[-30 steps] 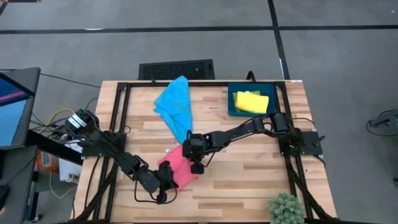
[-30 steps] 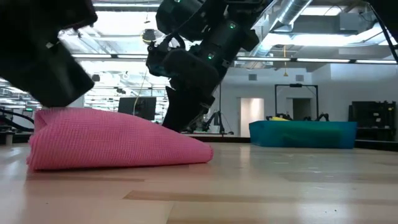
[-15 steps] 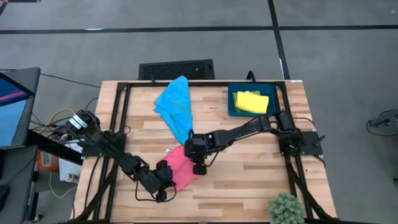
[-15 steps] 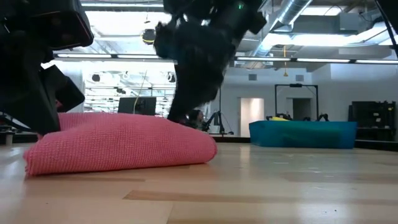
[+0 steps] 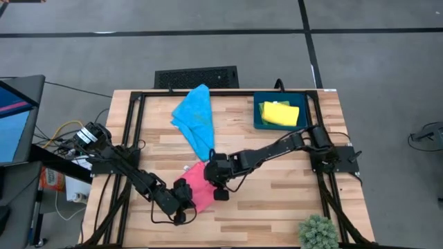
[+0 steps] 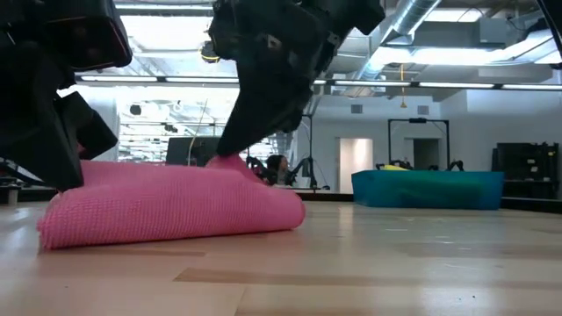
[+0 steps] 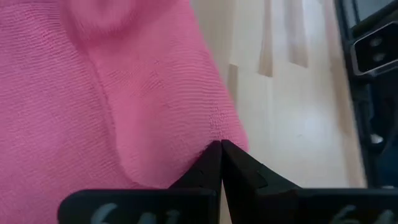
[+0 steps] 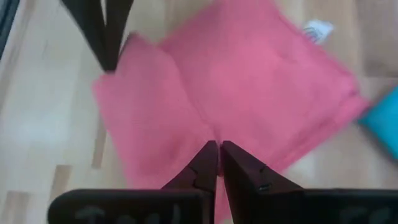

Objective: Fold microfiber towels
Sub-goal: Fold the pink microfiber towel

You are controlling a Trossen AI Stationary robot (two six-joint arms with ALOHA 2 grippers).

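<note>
A pink towel [image 5: 201,185] lies folded on the wooden table [image 5: 277,200], near its front, between my two grippers. My left gripper [image 7: 219,147] is at the towel's left end and is shut on it. My right gripper [image 8: 219,148] slants down onto the towel's top from the right and is shut on a pinch of cloth [image 6: 226,161]. A sky-blue towel [image 5: 196,117] lies crumpled at the far side. A yellow towel [image 5: 279,113] lies in the dark blue tray [image 5: 257,119] at the far right. My left gripper pinches the pink towel's edge [image 7: 217,124] between its two fingertips, near a corner, and the cloth puckers there. The fingers slant down. The towel rests on the table. My right gripper pinches a small ridge of the pink towel's top layer [image 8: 214,134] at its fingertips, slanting down from above. The ridge is drawn up into a little peak [image 6: 226,161]. The rest of the towel lies on the table.
A white label [image 8: 318,28] sticks out at one corner of the pink towel. A black frame [image 5: 135,138] runs along the table's sides. A green plant [image 5: 318,232] stands at the near right corner. Bare wood lies to the right of the pink towel.
My right gripper has come from behind the pink towel toward the near edge and a little up. It now sits on the towel's top, with a small peak of cloth drawn up. The towel's right end has bunched from a thin wedge into a thicker, rounded fold.
</note>
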